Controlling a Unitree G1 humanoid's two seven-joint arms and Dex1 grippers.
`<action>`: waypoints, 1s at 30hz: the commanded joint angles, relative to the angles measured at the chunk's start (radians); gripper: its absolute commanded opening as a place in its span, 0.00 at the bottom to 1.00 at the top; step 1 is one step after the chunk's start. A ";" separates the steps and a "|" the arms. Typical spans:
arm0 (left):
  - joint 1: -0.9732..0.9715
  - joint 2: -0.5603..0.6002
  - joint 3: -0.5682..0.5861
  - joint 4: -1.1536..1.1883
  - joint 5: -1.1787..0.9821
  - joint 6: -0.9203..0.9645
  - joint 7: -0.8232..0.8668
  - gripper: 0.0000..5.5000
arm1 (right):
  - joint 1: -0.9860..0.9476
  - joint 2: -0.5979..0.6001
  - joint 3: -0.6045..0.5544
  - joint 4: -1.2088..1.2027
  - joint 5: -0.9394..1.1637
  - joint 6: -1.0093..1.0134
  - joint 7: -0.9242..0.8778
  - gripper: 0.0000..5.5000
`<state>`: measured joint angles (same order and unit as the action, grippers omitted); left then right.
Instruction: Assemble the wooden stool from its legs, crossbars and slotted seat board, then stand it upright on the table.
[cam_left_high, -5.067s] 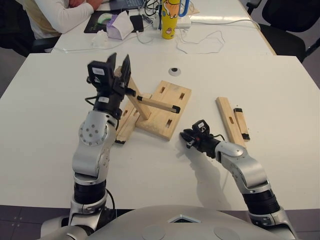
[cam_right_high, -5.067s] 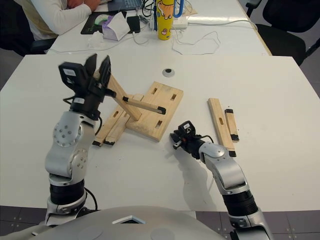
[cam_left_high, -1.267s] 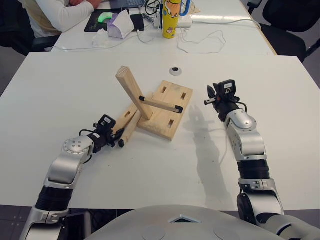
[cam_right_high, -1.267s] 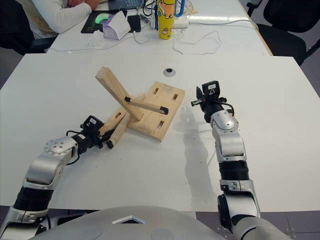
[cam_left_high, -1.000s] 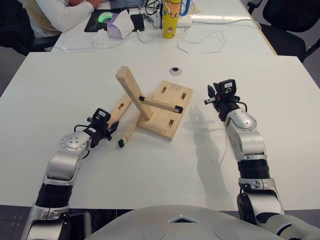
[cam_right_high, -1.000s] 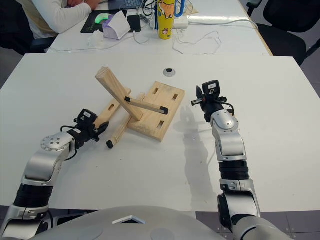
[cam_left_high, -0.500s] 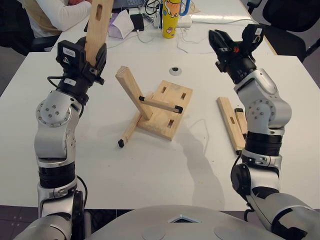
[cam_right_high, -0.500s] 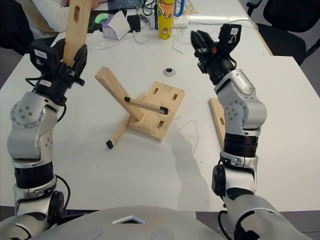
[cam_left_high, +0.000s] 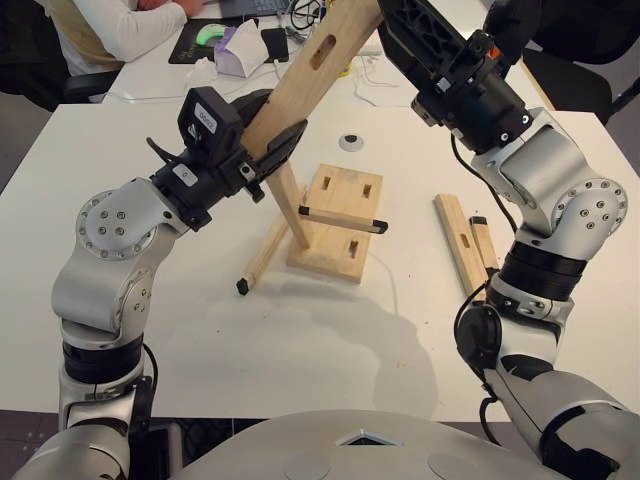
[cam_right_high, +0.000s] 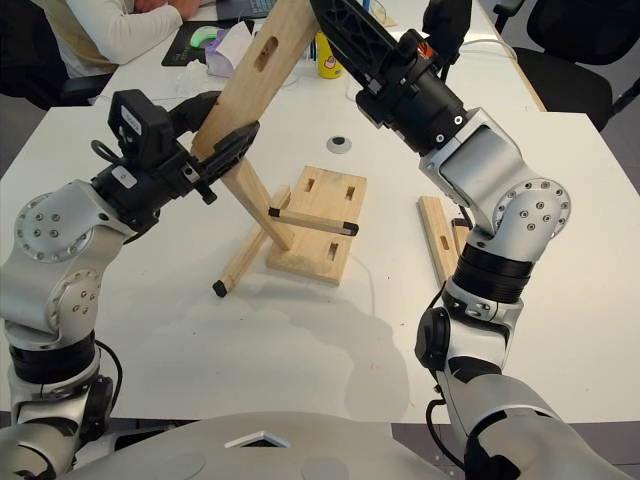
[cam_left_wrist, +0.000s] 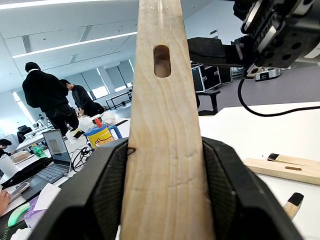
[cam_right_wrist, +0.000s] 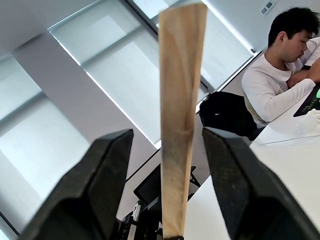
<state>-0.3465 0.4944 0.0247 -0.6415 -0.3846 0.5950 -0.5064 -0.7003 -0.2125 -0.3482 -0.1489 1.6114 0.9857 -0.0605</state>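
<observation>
My left gripper is shut on a slotted wooden leg, held high above the table and slanting up towards the right. My right gripper is open, and its fingers flank the leg's upper end without touching it. Below lies the slotted seat board. A second leg stands tilted in it and carries a black-tipped crossbar. Another stick lies to the left of the board. A slotted leg and a short crossbar lie on the right.
A small round insert sits in the table behind the board. The table behind holds cables, a tissue pack and a seated person's things. The white table in front of the board is bare.
The left arm has tipped its leg from upright over to the right. The right gripper has swung in around the leg's top end. The seat board has turned slightly.
</observation>
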 joint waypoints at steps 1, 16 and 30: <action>-0.012 0.022 -0.015 -0.015 -0.016 0.022 -0.016 0.37 | -0.005 -0.017 0.021 -0.009 0.037 -0.033 -0.043 0.46; -0.011 0.038 -0.032 -0.018 -0.008 0.027 -0.019 0.37 | -0.014 -0.043 0.045 0.009 0.036 -0.128 -0.071 0.20; -0.001 0.033 -0.020 0.003 0.004 0.020 0.009 0.55 | -0.005 -0.056 0.050 0.012 0.035 -0.163 -0.062 0.19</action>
<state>-0.3512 0.5248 0.0011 -0.6459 -0.3810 0.6051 -0.5032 -0.7002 -0.2575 -0.2967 -0.1404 1.6557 0.8397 -0.1257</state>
